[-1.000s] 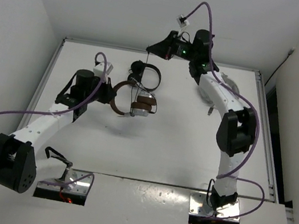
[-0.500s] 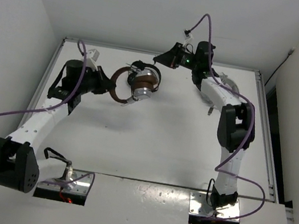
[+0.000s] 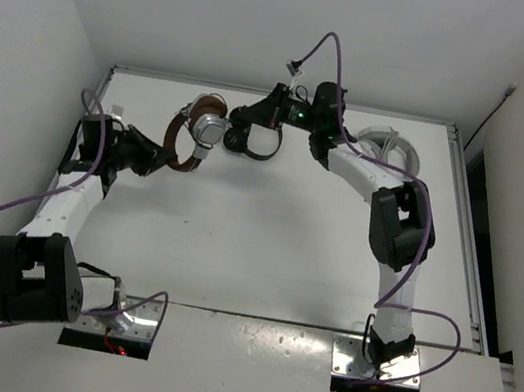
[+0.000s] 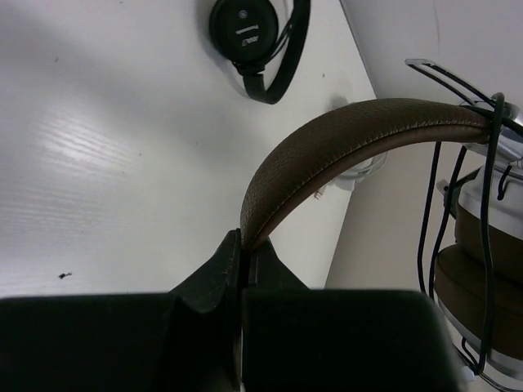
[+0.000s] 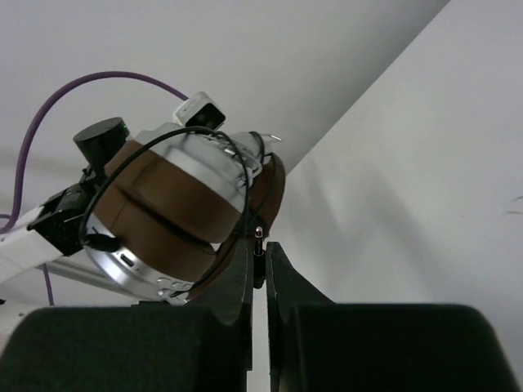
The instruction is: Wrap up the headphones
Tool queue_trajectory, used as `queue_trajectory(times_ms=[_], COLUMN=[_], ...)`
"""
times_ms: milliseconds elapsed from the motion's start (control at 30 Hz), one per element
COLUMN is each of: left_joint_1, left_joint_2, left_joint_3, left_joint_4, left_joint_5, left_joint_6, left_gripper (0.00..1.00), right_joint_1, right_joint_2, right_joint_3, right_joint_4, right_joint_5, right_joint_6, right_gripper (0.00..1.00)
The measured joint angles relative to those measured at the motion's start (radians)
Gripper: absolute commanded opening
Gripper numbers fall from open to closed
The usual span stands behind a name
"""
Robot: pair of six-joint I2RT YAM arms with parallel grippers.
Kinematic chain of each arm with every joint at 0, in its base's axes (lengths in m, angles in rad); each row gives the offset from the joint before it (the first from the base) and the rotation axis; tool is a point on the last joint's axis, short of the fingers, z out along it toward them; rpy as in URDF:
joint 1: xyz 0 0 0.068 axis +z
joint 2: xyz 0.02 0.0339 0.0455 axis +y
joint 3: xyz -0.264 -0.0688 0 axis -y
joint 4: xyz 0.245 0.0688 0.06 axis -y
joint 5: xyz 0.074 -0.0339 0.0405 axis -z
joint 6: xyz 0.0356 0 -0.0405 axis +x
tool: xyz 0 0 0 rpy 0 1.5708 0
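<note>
Left gripper [image 4: 243, 247] — jaws clamped on middle of brown headband. Headphones [image 3: 203, 127] held aloft over far-left part of table [image 3: 263, 247]. Cable [image 4: 488, 245] looped across earcups. Right gripper [image 5: 258, 263] — jaws pinched near-shut on cable beside plug [image 5: 258, 238]. Black headphones [image 3: 254, 142] on table just below it. Risk: thin cable slipping from narrow pinch and loops unwinding, or hard pull dragging headband from left jaws.
</note>
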Motion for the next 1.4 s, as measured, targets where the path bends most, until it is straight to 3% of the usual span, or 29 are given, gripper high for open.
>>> queue_trajectory(times_ms=[200, 600, 1167, 1400], left_joint_1=[0.025, 0.055, 0.104, 0.095], left_joint_2=[-0.028, -0.059, 0.381, 0.442], left_joint_3=[0.026, 0.027, 0.077, 0.134], left_joint_4=[-0.127, -0.376, -0.237, -0.224], left_joint_5=[-0.071, -0.42, -0.543, -0.568], left_joint_6=[0.026, 0.178, 0.202, 0.208], left_gripper=[0.0, 0.0, 0.0, 0.0], right_joint_1=[0.068, 0.158, 0.179, 0.194], right_joint_2=[0.034, 0.329, 0.581, 0.619], right_joint_3=[-0.041, -0.026, 0.243, 0.294], right_joint_4=[0.092, 0.113, 0.024, 0.02], right_joint_5=[0.032, 0.086, 0.175, 0.202], right_joint_6=[0.12, 0.299, 0.28, 0.275], right_gripper=[0.0, 0.0, 0.0, 0.0])
